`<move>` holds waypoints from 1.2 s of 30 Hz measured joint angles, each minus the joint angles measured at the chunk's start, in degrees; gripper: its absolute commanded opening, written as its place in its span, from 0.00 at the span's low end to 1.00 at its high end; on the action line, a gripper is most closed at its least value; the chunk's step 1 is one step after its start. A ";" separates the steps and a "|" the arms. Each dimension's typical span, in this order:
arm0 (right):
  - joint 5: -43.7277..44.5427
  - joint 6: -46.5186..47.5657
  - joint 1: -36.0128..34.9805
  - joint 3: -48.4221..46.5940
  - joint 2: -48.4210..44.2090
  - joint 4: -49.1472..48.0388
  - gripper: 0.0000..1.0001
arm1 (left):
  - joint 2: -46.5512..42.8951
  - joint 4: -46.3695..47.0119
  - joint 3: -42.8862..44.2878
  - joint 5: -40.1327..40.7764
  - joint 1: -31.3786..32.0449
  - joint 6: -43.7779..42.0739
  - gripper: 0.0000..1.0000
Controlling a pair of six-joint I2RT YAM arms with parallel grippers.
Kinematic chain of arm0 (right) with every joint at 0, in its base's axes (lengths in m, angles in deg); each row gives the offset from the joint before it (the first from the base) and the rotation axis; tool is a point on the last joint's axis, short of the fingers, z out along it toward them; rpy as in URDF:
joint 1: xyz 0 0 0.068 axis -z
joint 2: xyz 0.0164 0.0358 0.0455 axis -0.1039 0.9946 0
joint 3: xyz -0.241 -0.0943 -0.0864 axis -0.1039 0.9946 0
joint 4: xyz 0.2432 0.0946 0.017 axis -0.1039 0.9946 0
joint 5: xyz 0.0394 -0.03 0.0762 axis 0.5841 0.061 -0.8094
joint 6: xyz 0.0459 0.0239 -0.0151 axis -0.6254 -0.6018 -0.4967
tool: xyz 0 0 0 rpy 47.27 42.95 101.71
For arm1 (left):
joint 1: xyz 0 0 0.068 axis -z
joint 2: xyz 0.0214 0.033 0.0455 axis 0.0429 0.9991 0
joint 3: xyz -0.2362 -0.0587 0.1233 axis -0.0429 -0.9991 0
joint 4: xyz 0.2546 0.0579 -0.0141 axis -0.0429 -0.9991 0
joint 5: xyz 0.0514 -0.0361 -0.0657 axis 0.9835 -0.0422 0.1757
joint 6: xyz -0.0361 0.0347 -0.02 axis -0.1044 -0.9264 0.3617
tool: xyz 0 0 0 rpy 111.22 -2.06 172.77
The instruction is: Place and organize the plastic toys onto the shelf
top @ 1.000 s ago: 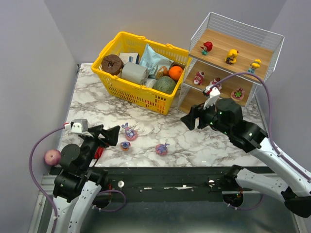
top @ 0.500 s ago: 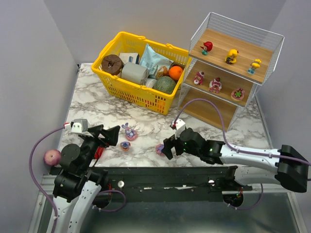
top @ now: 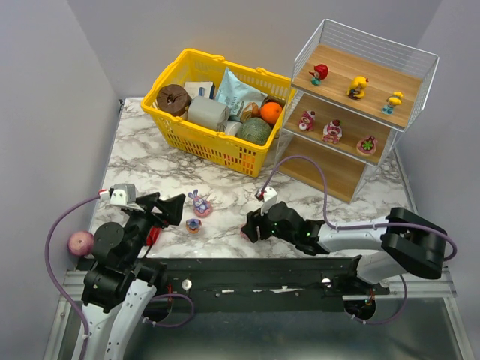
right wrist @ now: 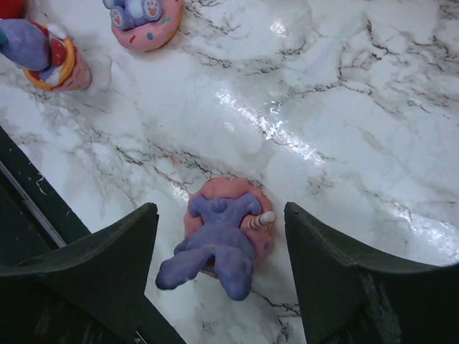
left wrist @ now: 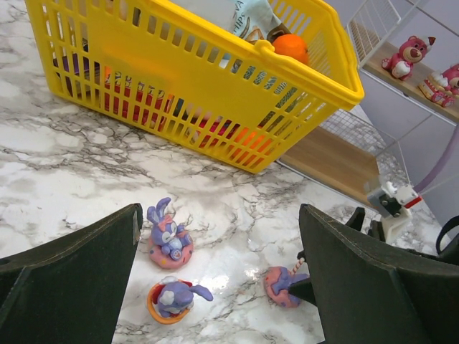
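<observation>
A white marble bench (top: 142, 161) fills a corner between plain grey walls (top: 45, 90). The right tool (right wrist: 220, 211) sits low over it, fingers spread either side of a purple bunny toy (right wrist: 215, 247), a gap showing on each side. The left tool (left wrist: 220, 229) hangs spread wide; two more bunnies (left wrist: 168, 244) lie just ahead of it, a yellow basket (left wrist: 215, 93) beyond. Far ahead of the right tool, the shelf (top: 330, 169) carries six toys (top: 331, 131) on its upper two boards. From above, the right tool hides most of its bunny; the basket's contents are half buried.
</observation>
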 measured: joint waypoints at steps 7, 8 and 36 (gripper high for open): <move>2.78 -3.19 -1.22 -0.13 5.38 -2.95 0.26 | -0.04 0.00 0.00 0.00 0.00 0.00 0.99; 3.43 -3.82 -1.73 -0.13 5.38 -3.15 0.22 | -0.04 0.00 0.00 0.00 0.00 0.00 0.99; 45.42 -32.22 7.39 -0.02 -17.57 37.92 0.03 | -0.04 0.00 0.00 0.00 0.00 0.00 0.99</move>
